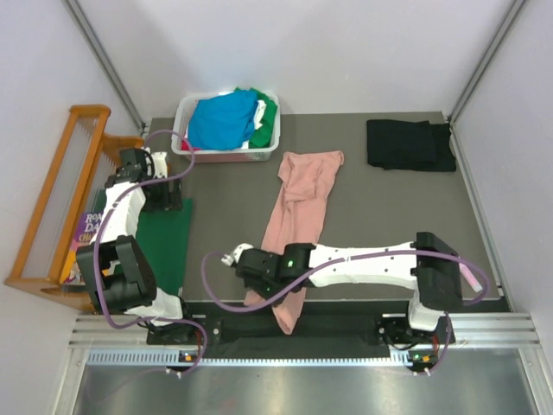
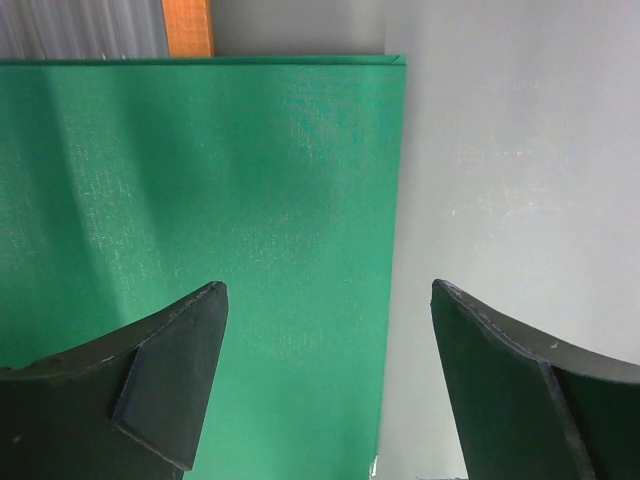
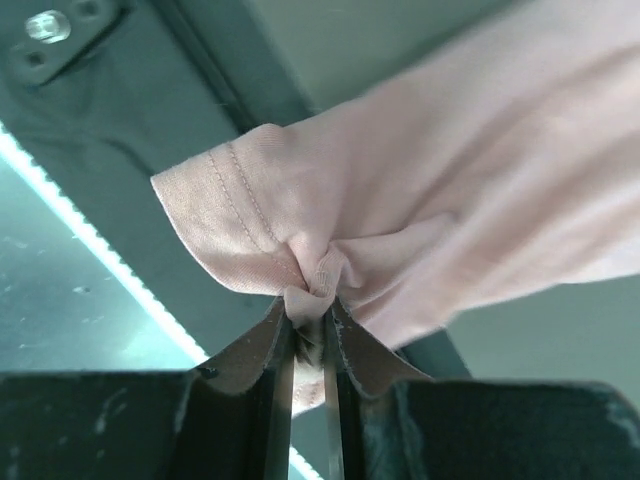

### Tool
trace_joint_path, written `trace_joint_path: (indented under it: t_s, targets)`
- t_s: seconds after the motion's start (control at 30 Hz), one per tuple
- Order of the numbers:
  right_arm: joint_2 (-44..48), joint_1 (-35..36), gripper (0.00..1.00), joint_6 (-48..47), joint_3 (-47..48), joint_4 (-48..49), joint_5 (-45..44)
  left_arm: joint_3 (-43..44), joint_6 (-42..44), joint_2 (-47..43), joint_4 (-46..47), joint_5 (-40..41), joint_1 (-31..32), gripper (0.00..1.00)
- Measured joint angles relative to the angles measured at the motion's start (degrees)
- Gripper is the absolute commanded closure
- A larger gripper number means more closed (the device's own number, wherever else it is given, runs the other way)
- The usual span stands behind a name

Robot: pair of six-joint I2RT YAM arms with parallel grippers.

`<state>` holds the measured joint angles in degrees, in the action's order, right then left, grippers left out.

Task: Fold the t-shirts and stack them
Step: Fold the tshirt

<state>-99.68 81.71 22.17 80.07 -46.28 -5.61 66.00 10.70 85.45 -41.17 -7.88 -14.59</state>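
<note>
A dusty-pink t-shirt [image 1: 298,203] lies stretched long down the middle of the table, and its near end hangs over the front edge. My right gripper [image 1: 244,264] reaches in from the right and is shut on a bunched fold of that shirt's stitched hem; the right wrist view shows the right gripper [image 3: 310,305] pinching the pink t-shirt [image 3: 450,190]. A black t-shirt [image 1: 409,144] lies folded at the back right. Blue, green and white t-shirts fill a white basket [image 1: 185,112]. My left gripper [image 2: 328,290] is open and empty above the board's edge.
A flat dark-green board [image 1: 164,242] lies at the table's left and fills much of the left wrist view as the green board [image 2: 200,180]. A wooden rack [image 1: 52,199] stands off the left edge. A metal rail [image 1: 302,354] runs along the front.
</note>
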Motion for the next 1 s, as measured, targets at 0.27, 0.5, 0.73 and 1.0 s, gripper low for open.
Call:
trace_joint_path:
  t_s: [0.27, 0.5, 0.73, 1.0]
  targets:
    - [3.9, -13.2, 0.87, -3.1, -3.3, 2.6, 1.8, 1.7, 0.4, 0.0, -0.4, -0.9, 0.0, 0.13]
    - [4.7, -22.0, 0.86, -8.5, 0.3, 4.0, 3.2, 1.7, 0.9, 0.0, -1.0, -1.8, 0.0, 0.13]
    - [2.7, -30.9, 0.87, -13.2, 6.1, 6.1, 4.9, 1.7, 1.4, 0.0, -2.1, -2.2, 0.0, 0.13]
    - [-2.2, -38.5, 0.87, -15.2, 7.4, 7.5, 7.5, 1.7, 1.9, 0.0, -3.1, -2.2, 0.0, 0.13]
